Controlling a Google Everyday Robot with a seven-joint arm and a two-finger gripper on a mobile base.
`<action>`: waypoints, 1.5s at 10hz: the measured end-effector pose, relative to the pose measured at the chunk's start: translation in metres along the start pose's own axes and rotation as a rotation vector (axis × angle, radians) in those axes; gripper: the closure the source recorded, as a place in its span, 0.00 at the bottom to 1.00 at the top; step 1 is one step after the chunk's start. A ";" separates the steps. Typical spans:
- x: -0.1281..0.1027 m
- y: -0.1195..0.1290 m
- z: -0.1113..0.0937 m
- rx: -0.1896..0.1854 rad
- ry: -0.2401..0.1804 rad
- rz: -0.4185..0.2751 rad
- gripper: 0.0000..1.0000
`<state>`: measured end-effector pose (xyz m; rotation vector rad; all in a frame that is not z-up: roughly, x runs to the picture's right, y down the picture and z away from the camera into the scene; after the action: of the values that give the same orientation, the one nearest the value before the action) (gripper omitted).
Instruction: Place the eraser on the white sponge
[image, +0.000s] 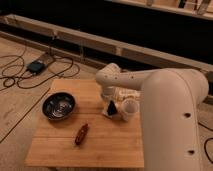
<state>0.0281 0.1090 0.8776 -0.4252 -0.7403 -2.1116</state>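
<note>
My gripper (111, 104) hangs from the white arm over the middle right of the wooden table (60, 145). A dark shape at its tip, which looks like the black eraser (112, 107), sits low, just above the table. A small off-white patch right under and left of it looks like the white sponge (106, 112), mostly hidden by the gripper. I cannot tell whether the eraser touches the sponge.
A white round cup (129, 108) stands close to the right of the gripper. A dark metal bowl (58, 106) sits at the table's left. A reddish-brown elongated object (81, 134) lies at the front middle. Cables and a dark box (36, 66) lie on the floor at the left.
</note>
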 end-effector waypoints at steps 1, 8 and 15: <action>0.000 0.001 0.000 -0.001 -0.004 -0.003 0.26; -0.001 0.004 -0.014 -0.037 -0.013 -0.027 0.20; 0.007 -0.010 -0.052 -0.073 0.022 -0.089 0.20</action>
<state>0.0136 0.0761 0.8382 -0.4142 -0.6827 -2.2284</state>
